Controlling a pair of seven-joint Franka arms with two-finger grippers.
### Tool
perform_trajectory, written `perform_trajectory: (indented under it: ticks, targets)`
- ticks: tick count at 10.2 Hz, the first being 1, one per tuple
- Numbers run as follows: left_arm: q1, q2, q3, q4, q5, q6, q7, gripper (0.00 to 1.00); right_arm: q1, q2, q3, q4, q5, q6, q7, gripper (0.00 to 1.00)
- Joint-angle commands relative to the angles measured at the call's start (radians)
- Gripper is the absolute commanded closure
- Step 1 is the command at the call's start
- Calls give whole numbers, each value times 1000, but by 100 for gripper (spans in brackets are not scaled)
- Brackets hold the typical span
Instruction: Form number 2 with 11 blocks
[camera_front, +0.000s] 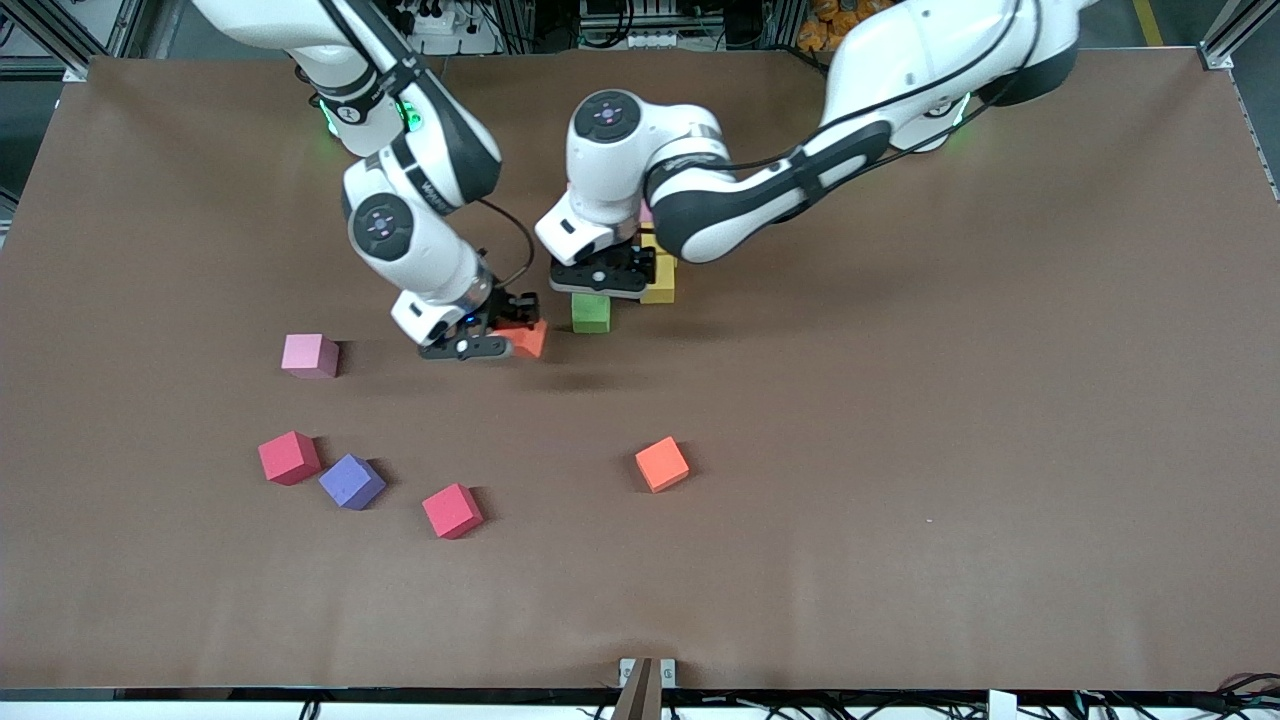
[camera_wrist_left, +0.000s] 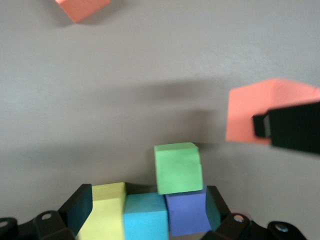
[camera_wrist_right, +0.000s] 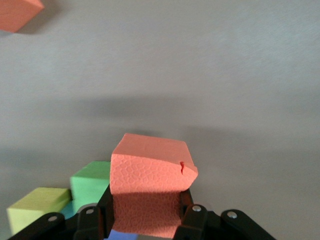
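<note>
Blocks sit stacked under my left hand (camera_front: 600, 283), its fingers apart over the green block (camera_front: 590, 312). My right hand (camera_front: 497, 338) squeezes an orange block (camera_front: 527, 339).

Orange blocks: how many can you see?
2. One orange block is held in the right gripper beside the green block; another lies nearer the camera. The arms may hide more.

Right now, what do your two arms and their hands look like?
Both arms have glossy white shells with dark grey joint sections and round grey caps with small purple marks. Black cables run along each. Green lights glow near the upper links. The left hand and right hand are black, two-fingered, with silver screws.
</note>
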Motion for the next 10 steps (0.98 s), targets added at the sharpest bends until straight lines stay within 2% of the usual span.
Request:
perform_trajectory:
  ticks: [1,3,5,7,10]
  targets:
    - [204,-49,-126,-102,-21,-1,96,0,94,104,10,139,1,-13,173,100]
    - [324,-46,-184,-99,-23,-28,173,0,157,171,9,243,-2,-29,279,100]
    - [405,-46,-203,-97,-23,-57,268,0,224,257,2,361,-4,-42,401,100]
    - [465,-41,-208,-87,-24,-64,372,0,246,288,-10,362,-39,-40,464,100]
    - [545,-32,-200,-13,-55,-64,525,0,260,302,-13,351,-82,-91,496,100]
